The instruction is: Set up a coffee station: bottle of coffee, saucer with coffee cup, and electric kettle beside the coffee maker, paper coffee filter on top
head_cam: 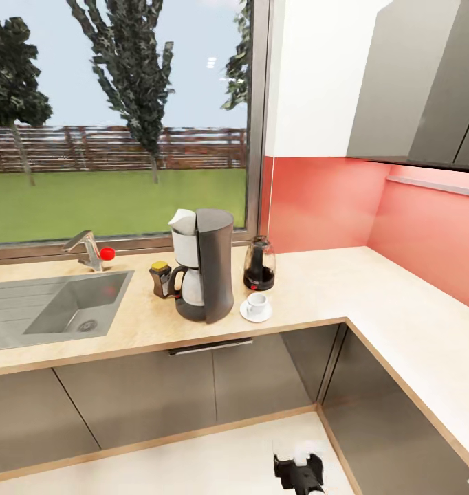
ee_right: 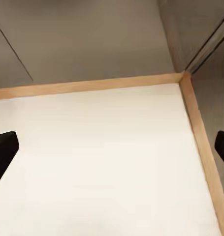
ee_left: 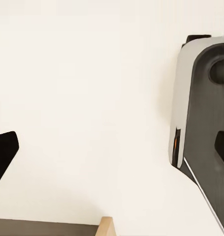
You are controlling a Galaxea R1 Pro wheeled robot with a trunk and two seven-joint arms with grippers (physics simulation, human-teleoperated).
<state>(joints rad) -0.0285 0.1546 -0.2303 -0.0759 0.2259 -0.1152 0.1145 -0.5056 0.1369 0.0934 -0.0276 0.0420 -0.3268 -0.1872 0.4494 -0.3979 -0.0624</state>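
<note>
Right hand (ee_right: 112, 152): both black fingertips at the frame edges, wide apart, empty, over pale floor. Left hand: both fingertips (ee_left: 2, 152) visible, wide apart.

On the long beige wood-grain countertop (head_cam: 372, 295): tall grey-and-white drip coffee maker (head_cam: 205, 273); small brown bottle with tan cap (head_cam: 159, 278) at its 9 o'clock; rounded glass kettle (head_cam: 259, 264) at 2 o'clock; tiny white cup (head_cam: 256, 302) on round white saucer (head_cam: 256, 311) at 4 o'clock.

Risk: items stand close; my reaching in could topple the bottle.
</note>
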